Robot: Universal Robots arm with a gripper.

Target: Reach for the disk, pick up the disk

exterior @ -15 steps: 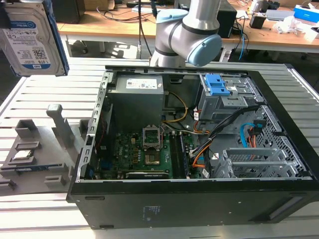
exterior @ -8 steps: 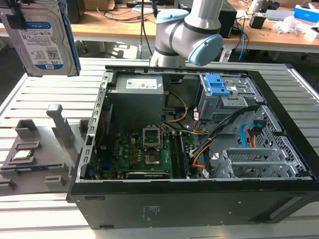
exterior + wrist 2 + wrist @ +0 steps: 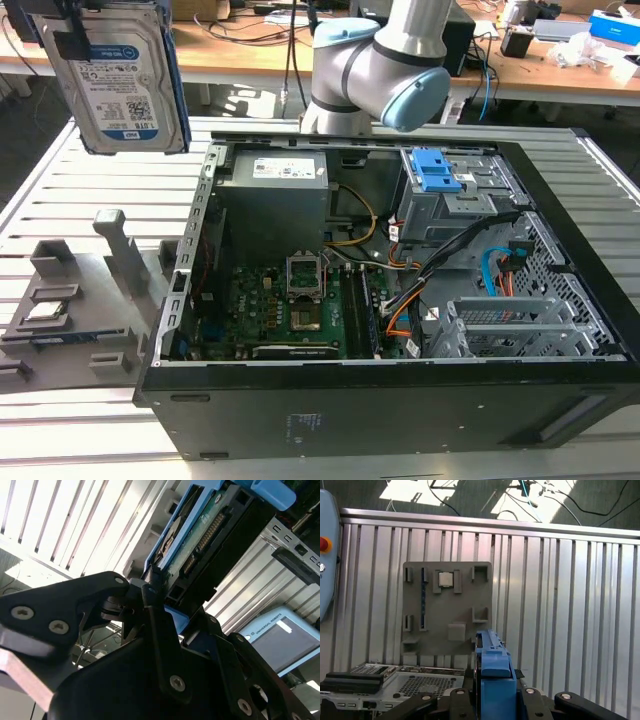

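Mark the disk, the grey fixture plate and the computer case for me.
disk point(image 3: 122, 85), exterior view, its labelled face.
grey fixture plate point(image 3: 446, 608), first wrist view, bare middle.
computer case point(image 3: 350, 410), exterior view, near black side wall.

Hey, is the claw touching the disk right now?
Touching. In the second wrist view the claw is clamped on the blue-railed end of the disk, no gap.

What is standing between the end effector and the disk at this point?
Nothing visible. In the second wrist view the end effector is closed on the disk at its blue-railed edge. In the exterior view the disk hangs above the slatted table.
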